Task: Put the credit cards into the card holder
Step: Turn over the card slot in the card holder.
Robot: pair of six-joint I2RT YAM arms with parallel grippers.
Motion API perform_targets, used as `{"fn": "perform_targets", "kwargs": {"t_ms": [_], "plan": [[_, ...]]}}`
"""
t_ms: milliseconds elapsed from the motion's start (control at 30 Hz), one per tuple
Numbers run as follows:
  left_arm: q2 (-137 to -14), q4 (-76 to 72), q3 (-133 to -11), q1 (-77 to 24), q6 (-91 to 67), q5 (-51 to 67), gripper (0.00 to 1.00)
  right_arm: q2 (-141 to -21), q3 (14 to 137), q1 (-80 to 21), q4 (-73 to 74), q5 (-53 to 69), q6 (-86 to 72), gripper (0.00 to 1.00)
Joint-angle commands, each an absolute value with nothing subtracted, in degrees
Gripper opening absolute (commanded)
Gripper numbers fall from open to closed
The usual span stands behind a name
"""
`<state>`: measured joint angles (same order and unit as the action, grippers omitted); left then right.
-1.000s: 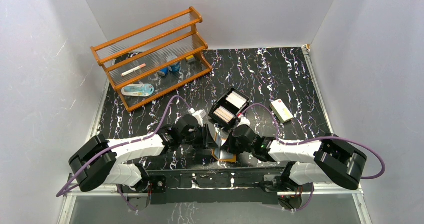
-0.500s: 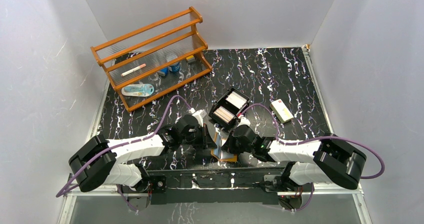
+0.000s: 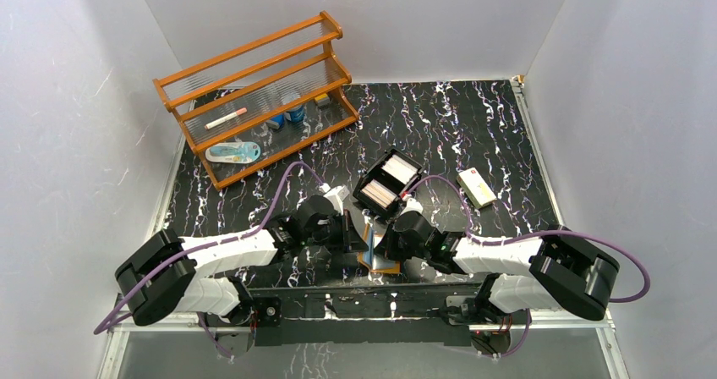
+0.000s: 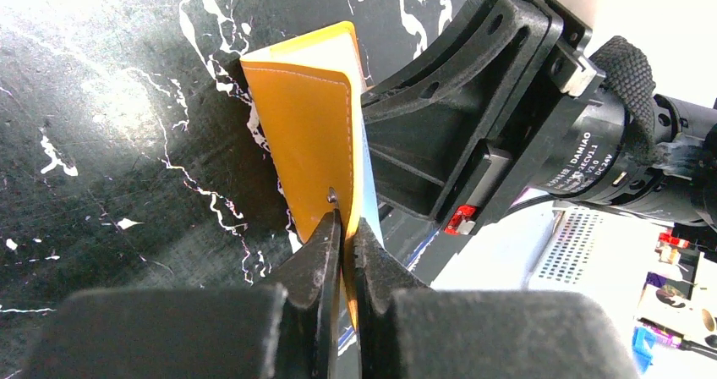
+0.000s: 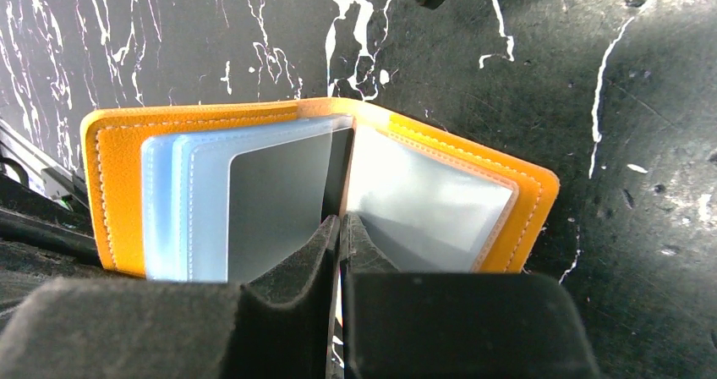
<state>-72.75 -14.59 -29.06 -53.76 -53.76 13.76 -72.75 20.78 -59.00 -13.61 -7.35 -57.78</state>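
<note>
Holder on its edge, half open like a booklet, at the near edge of the table, wedged between the two grippers. Orange cover facing left, stitched along the border. Inside, clear sleeves fanned out from the fold, bluish at their edges on one side, a grey panel showing through the nearest one.

Left gripper pinched tight on the free edge of one cover flap, fingertips meeting through the leather and the leaves behind it. Right gripper reaching into the open side, jaws pressed together at the fold on a thin pale sheet. Sleeve or card: cannot tell. From the left wrist, the right gripper's black body just behind the holder, almost against it.

Cards well clear of the holder, packed in a black tray a little farther out on the table: white stack in the far compartment, tan stack in the near one. Tray set at an angle, close to the right arm's purple cable.

Right of the tray, a cream box flat on the table. Far left corner: a wooden rack, tiered, with a few small items on its lower shelves.
</note>
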Motion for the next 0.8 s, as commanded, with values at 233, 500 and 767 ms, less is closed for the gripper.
{"fn": "perform_targets", "kwargs": {"t_ms": [233,500,767], "plan": [[-72.1,-12.6,-30.9,-54.4,-52.6,13.1,0.00,-72.9,21.8,-59.3,-14.9,-6.9,-57.1,0.15],[-72.2,8.1,-41.5,-55.4,-46.7,3.0,0.00,-62.1,28.2,-59.3,-0.2,-10.9,-56.7,0.40],[-78.1,18.9,-50.0,-59.7,-46.2,-2.8,0.00,-59.9,31.6,-59.3,4.1,-12.7,-58.3,0.43]]}}
